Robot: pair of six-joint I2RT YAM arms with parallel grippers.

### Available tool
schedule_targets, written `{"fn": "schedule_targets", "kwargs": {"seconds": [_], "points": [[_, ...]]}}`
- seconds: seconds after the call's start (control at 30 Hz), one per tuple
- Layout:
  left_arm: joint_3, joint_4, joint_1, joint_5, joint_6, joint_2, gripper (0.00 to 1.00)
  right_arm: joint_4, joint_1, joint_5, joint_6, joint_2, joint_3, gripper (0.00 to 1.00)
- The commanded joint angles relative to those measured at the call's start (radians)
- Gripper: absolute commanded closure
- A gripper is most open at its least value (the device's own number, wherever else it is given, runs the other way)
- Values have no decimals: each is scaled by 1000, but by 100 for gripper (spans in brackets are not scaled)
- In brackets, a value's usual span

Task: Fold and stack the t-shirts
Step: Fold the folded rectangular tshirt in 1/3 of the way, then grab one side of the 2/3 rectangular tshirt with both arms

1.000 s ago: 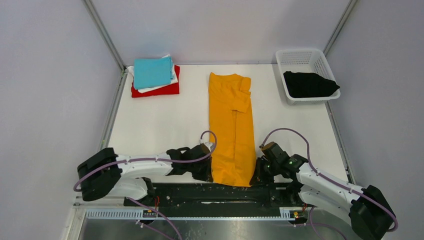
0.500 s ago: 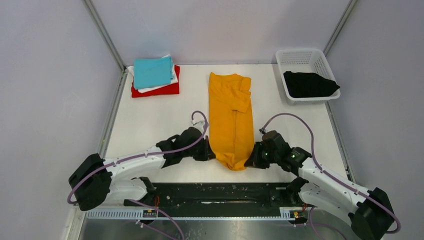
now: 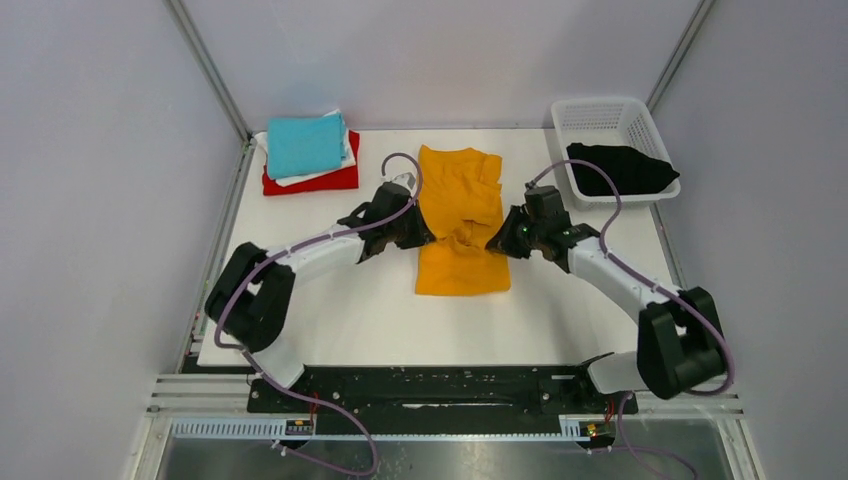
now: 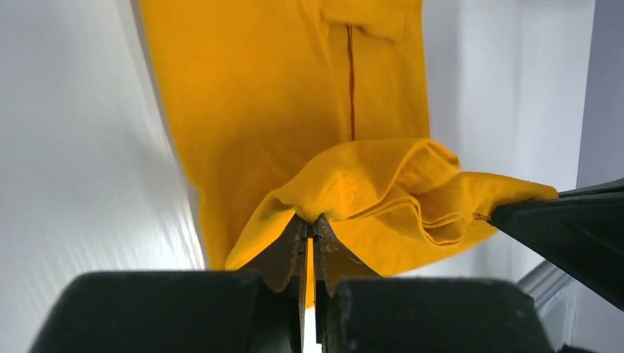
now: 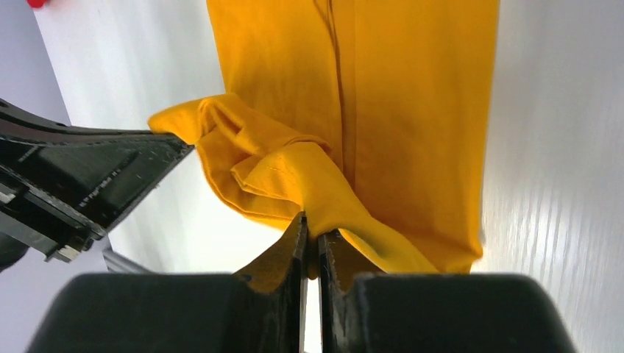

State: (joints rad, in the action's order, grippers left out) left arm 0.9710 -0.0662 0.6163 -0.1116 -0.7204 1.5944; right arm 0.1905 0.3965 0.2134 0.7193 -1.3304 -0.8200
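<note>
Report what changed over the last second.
Both arms swung away from their bases: the left gripper and right gripper, each shut on a near-hem corner of the orange-yellow shirt, carried that hem toward the collar end, folding the shirt to roughly half its length. Nothing was released. Unchanged: the teal, white and red stack, and the black shirt in the basket.

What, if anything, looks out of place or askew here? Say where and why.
The black t-shirt lies crumpled in the basket, draping over its rim. In the far-left stack, the white t-shirt pokes out unevenly under the teal t-shirt. The orange-yellow t-shirt is bunched mid-fold.
</note>
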Motion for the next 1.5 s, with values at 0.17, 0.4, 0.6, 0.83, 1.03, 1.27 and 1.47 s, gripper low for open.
{"fn": "schedule_targets", "kwargs": {"seconds": [0.17, 0.4, 0.6, 0.83, 1.03, 1.27, 1.47], "points": [[229, -43, -116, -76, 49, 206, 100, -70, -91, 45, -73, -280, -240, 84], [298, -80, -151, -87, 78, 238, 54, -12, -133, 49, -135, -398, -396, 36], [220, -75, -149, -176, 132, 123, 7, -82, -134, 48, -128, -240, -194, 27], [-54, -24, -130, -202, 70, -44, 7, -53, -133, 16, -143, -85, 35, 27], [-159, -38, -78, -160, 52, -87, 19, -47, -130, 61, -143, -86, 86, 32], [-177, -50, -37, -111, 34, -33, 28, -54, -119, 26, -101, -134, 123, 40], [-165, -60, -16, -102, 29, 9, 36, -50, -116, 53, -84, -192, 126, 48]]}}
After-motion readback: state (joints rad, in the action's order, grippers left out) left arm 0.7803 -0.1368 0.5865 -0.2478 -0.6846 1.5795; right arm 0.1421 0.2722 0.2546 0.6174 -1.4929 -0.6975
